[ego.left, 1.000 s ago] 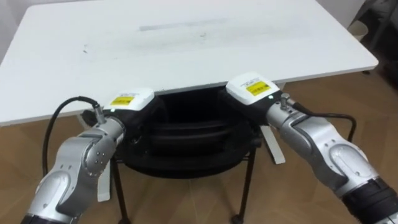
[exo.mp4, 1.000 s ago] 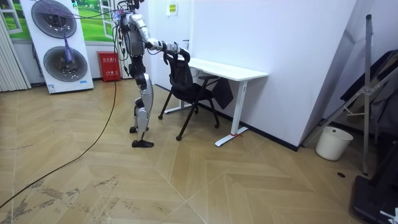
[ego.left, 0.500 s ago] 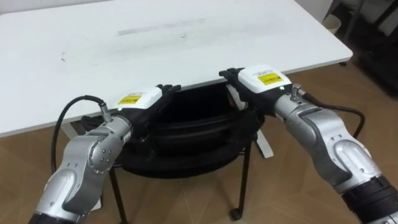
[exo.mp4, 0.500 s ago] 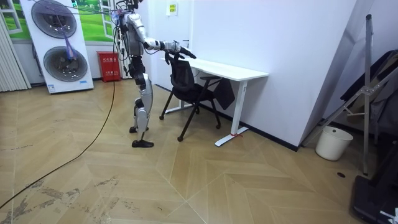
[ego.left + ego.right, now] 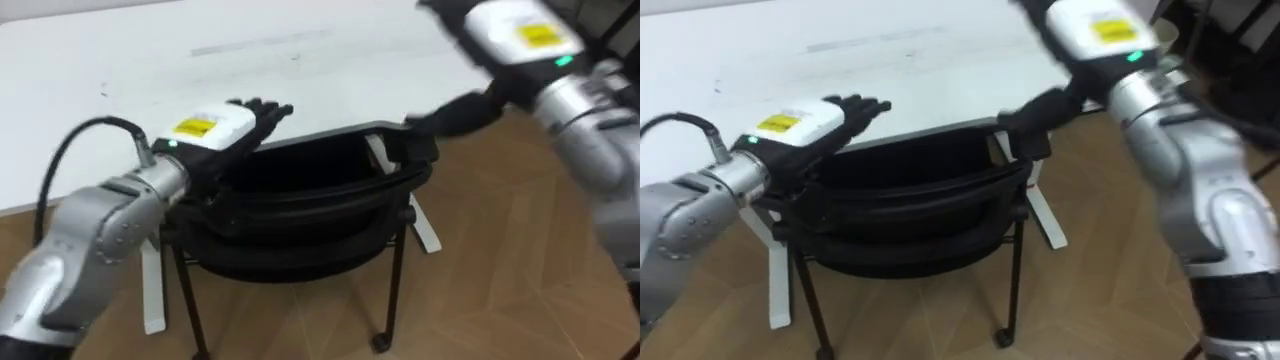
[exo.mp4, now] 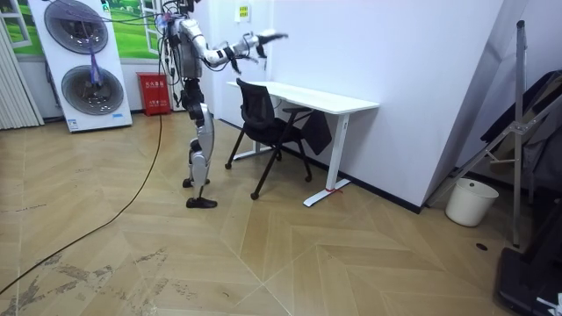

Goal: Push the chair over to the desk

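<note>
Now we should push the chair evenly with our flat, empty left hand; the raised right hand is open and empty.

Left hand outstretched, right hand raised, open

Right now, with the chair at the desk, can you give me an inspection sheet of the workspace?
surface: white desk, faint scuff marks on top.
job's things: black chair, the top of its back close to the desk's near edge.
clutter: nothing seen.
hands: left hand open, fingers straight over the top of the chair's back, contact not clear; right hand raised well above the desk, off the chair.
cables: nothing seen beyond the robot's own.
surroundings: wooden floor; white bin by the far wall; red box behind the robot.
</note>
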